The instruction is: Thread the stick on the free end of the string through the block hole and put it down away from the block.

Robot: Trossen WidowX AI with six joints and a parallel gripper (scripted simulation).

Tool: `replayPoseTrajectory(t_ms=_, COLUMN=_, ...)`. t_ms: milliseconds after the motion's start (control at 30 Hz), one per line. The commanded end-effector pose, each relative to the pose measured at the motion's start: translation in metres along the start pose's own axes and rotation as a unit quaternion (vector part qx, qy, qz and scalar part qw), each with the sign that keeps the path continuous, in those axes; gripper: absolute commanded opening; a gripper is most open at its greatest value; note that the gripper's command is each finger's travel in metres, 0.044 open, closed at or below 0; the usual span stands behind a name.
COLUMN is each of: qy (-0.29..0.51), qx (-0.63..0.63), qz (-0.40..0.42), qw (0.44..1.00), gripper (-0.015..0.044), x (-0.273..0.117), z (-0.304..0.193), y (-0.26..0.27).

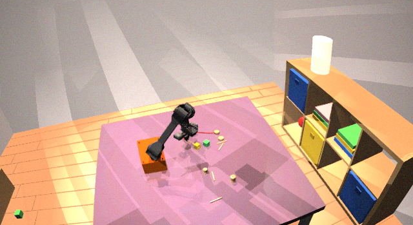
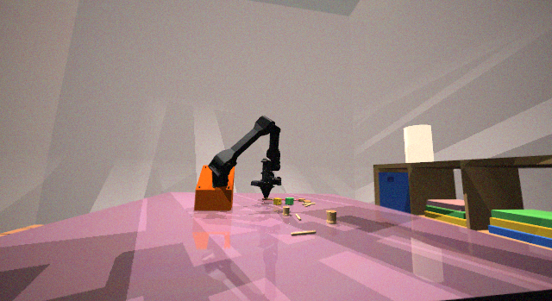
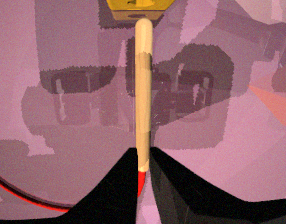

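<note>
My gripper (image 1: 186, 139) (image 2: 266, 197) (image 3: 142, 154) is shut on the string's stick near its string end, low over the table. The pale stick (image 3: 143, 95) (image 1: 190, 142) points away from the fingers towards the yellow block (image 1: 197, 146) (image 2: 277, 201) (image 3: 139, 4). In the wrist view the stick's rounded tip is at the block's near face, just below a dark opening; whether they touch I cannot tell. The red string (image 1: 205, 133) (image 3: 34, 202) runs from the stick's rear end, partly hidden by the fingers, to the round button (image 1: 217, 131) behind and to the right.
A green cube (image 1: 206, 143) (image 2: 289, 201) stands right of the block. Beyond it are another wooden disc (image 1: 221, 138) and two loose sticks. Two small wooden cylinders (image 1: 205, 170) (image 1: 233, 178) and two more sticks lie nearer the front. The orange base (image 1: 155, 167) is at left.
</note>
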State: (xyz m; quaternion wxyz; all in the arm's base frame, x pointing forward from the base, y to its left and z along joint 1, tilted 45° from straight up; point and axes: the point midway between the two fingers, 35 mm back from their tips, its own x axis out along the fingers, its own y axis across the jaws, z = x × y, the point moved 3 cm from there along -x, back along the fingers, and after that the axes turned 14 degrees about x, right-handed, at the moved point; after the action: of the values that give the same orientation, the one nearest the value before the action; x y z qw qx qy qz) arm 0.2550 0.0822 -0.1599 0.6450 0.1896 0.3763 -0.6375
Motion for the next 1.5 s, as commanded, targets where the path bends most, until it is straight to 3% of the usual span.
replayPoseTrajectory(t_ms=0, qy=0.000, qx=0.000, qz=0.002, qw=1.000, gripper=0.0000, x=-0.001, z=0.004, y=0.001)
replayPoseTrajectory(t_ms=1467, qy=0.001, qx=-0.001, qz=-0.001, qw=1.000, gripper=0.0000, x=0.000, z=0.005, y=0.001)
